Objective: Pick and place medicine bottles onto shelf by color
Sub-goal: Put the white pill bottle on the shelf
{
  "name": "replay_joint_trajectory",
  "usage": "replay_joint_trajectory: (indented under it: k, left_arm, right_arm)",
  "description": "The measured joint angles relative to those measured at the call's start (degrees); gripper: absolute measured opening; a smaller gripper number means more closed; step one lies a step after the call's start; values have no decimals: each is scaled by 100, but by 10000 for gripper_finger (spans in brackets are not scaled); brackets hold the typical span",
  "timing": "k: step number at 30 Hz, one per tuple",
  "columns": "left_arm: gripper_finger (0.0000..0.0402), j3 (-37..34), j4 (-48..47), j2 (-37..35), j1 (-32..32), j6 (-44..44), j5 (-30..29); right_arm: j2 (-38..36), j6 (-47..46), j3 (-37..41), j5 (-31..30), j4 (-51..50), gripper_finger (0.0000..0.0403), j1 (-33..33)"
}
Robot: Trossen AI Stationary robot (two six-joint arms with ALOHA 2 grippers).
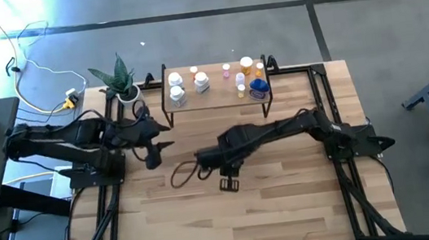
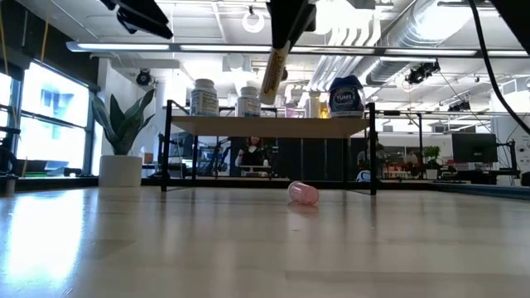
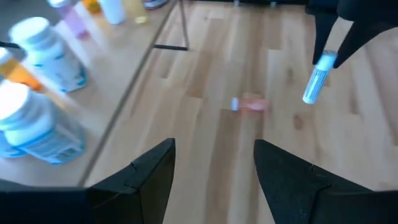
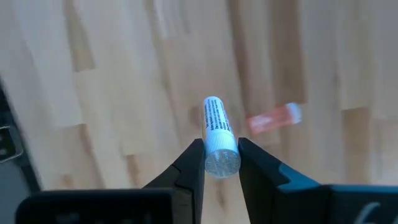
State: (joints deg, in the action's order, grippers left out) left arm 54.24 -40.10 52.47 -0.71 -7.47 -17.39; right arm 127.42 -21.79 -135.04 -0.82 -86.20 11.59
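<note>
My right gripper (image 4: 221, 163) is shut on a slim white tube with printed text (image 4: 214, 124) and holds it above the table's middle (image 1: 228, 180). A pink vial (image 4: 272, 119) lies on its side on the tabletop below; the low view shows the pink vial (image 2: 303, 193) in front of the shelf. The shelf (image 1: 216, 101) stands at the far edge and carries white bottles (image 1: 176, 81), small orange-capped and pink ones (image 1: 240, 76) and a blue bottle (image 1: 258, 88). My left gripper (image 3: 214, 163) is open, hovering left of the shelf (image 1: 155, 148), touching nothing. My right gripper pinches the white tube between its two fingers at the ribbed cap end (image 4: 221, 149). The fingers come from above, slanting down. The tube (image 2: 273, 73) is lifted clear and hangs tilted below the fingers, its free end (image 3: 309, 96) pointing down toward the table.
A potted plant (image 1: 121, 80) stands at the far left corner beside the shelf. Black frame rails (image 1: 104, 207) run along the table's left and right sides. Bare wood lies toward the near edge (image 1: 235, 224).
</note>
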Motion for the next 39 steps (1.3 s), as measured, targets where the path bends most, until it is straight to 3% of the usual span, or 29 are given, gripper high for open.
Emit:
replay_joint_trajectory:
  k: [14,24,39]
  left_arm:
    - [209,0,870,2,-1081,618,5]
    - [209,0,1547,44,-1674,811,79]
    - [209,0,2533,1068,-1921,914,234]
  right_arm:
    - [-422,1271,2,-492,160,67,-1111]
    - [-718,2016,2,-501,439,66,-1742]
    - [-896,3619,9,-562,1226,66,-2186]
